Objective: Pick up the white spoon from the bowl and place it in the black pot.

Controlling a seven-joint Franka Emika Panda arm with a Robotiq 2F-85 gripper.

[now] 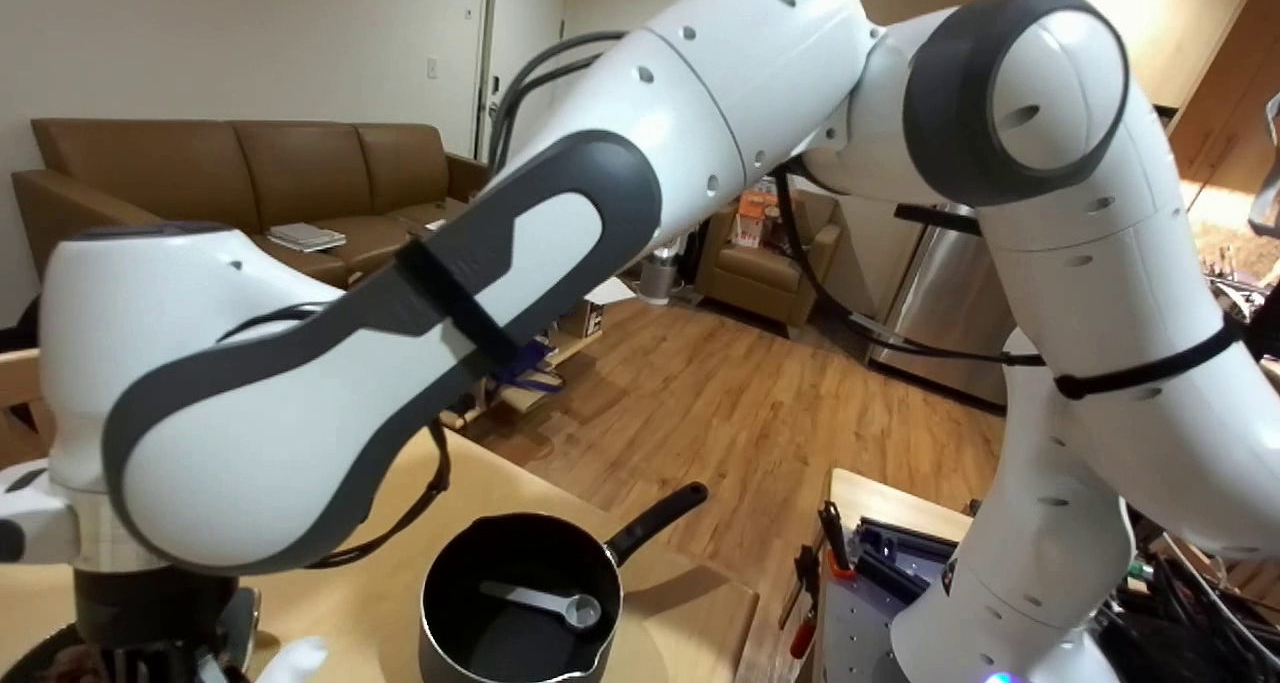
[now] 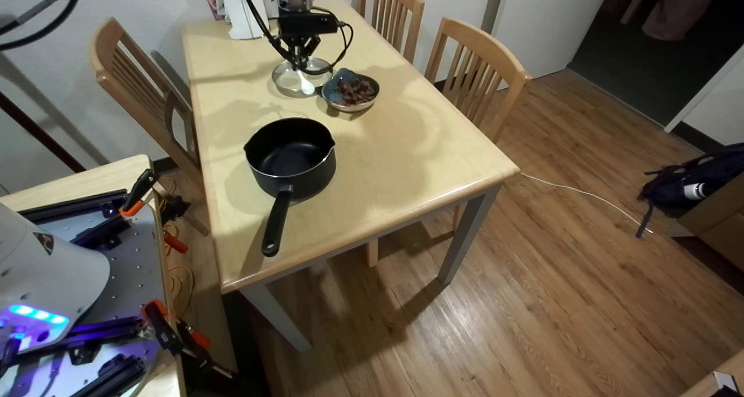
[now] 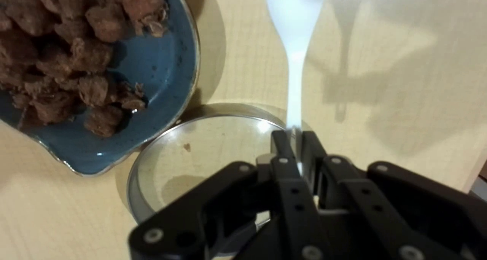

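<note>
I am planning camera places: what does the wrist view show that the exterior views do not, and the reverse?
Only the wrist view shows the brown speck on the clear lid or dish.

Only exterior views show the black pot, the pale scoop inside it and the brown sofa.

Both share the tool, the white spoon and the bowl.

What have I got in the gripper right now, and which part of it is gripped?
The white spoon, held between the fingers by its handle, near the end away from its head.
</note>
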